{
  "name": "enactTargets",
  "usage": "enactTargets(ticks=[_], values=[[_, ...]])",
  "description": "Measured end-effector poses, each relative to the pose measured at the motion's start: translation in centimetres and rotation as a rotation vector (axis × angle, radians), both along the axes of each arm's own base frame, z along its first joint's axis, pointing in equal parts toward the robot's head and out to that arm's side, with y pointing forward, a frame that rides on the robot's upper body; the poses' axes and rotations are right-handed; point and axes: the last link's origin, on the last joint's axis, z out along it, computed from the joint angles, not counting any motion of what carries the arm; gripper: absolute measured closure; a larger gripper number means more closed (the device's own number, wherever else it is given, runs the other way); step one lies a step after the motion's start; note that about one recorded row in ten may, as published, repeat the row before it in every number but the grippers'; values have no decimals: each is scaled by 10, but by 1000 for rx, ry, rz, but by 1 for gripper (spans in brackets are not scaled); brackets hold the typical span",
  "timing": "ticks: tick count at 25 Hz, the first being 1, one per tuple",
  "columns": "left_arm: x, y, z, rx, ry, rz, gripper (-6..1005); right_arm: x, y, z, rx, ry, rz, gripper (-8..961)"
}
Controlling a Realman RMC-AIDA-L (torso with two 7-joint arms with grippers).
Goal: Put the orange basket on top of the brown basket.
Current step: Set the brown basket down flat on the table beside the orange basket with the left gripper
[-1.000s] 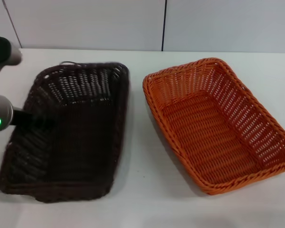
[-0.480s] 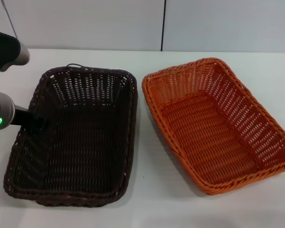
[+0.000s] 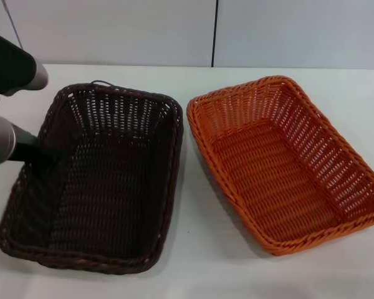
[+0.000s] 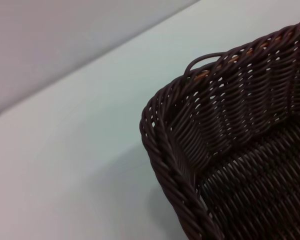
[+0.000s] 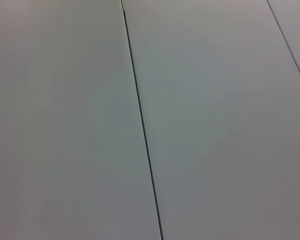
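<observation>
Head view: my left claw [image 3: 47,161] sits at the left rim of the brown basket [image 3: 100,187], left half of the frame; whether it is spread or pinching the wicker I cannot tell. Over the last second the brown basket has swung and slid nearer the orange basket [image 3: 287,162], which lies untouched on the surface [image 3: 193,268] at right. Stacking remains undone. My right claw is out of sight.

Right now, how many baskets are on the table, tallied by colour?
Orange: 1, the orange basket, on the robot's right.
Dark brown: 1, the brown basket, on the robot's left, with the left gripper at its left rim.
Total: 2 baskets, side by side and not yet stacked.
</observation>
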Motion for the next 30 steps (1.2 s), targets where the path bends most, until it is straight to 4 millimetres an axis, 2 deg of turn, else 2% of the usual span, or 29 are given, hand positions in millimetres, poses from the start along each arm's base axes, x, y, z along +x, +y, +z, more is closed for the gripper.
enactTargets(ticks=[4,6,9,12,16,17,18,19,30], values=[[2,1,3,-16,25,-37,711,0,0,0,0,0,0,133],[10,7,17,-59,82,-148,715,-1,0,0,4,2,6,133],[12,10,20,-71,91,-176,716,-2,0,1,8,2,12,133],[13,18,31,-144,132,-306,716,-4,0,0,11,7,19,133],[13,18,31,-144,132,-306,722,-8,0,-1,18,8,36,133],[13,23,35,-174,132,-354,723,-8,0,-1,18,8,36,133],[13,23,35,-174,132,-354,725,-11,0,-3,13,7,47,133],[16,30,33,-222,165,-449,728,-11,0,-3,13,7,47,133],[31,40,21,-291,189,-575,760,-16,3,-3,14,3,73,134]])
